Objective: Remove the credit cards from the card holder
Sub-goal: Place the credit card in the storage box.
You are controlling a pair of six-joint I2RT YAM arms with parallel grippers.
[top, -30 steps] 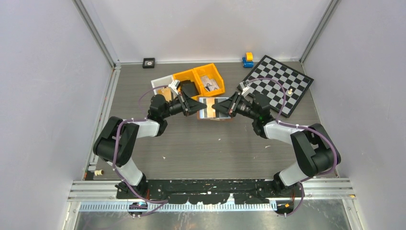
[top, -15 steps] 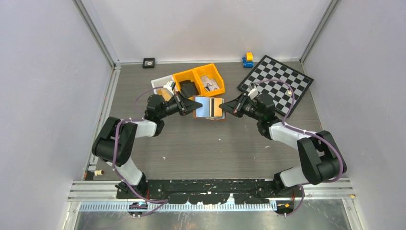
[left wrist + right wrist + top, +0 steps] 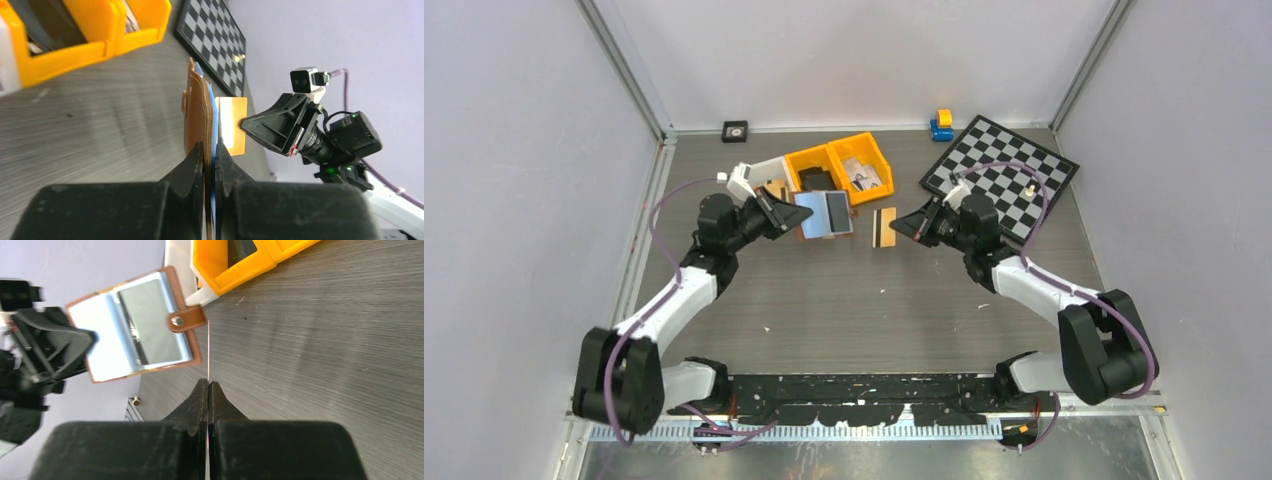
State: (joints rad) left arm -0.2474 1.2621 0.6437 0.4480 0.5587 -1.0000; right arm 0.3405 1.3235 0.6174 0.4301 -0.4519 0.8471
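**One card out, holder held open**

The left hand (image 3: 792, 213) is clenched on one edge of the card holder (image 3: 824, 213). It keeps the reddish-brown wallet spread open, the pale blue inside facing up toward the top camera. In the left wrist view the two fingers pinch the leather and the blue lining edge-on, with almost no gap between them. The snap tab sticks out from the holder's far edge in the right wrist view, next to two pale greyish panels inside. Whether those panels are cards I cannot tell.

The right hand (image 3: 902, 226) is closed tight on a beige card (image 3: 884, 227), which has a dark stripe along one side. The card is fully outside the holder, just beside its open edge, with a clear strip of desk (image 3: 854, 300) showing between them. From the right wrist camera the card appears only as a thin line rising from the fingertips.

The holder lies just in front of the yellow bins (image 3: 839, 165) and a white tray (image 3: 762, 172). The chessboard (image 3: 1004, 178) lies beyond the right hand, well apart from the card.
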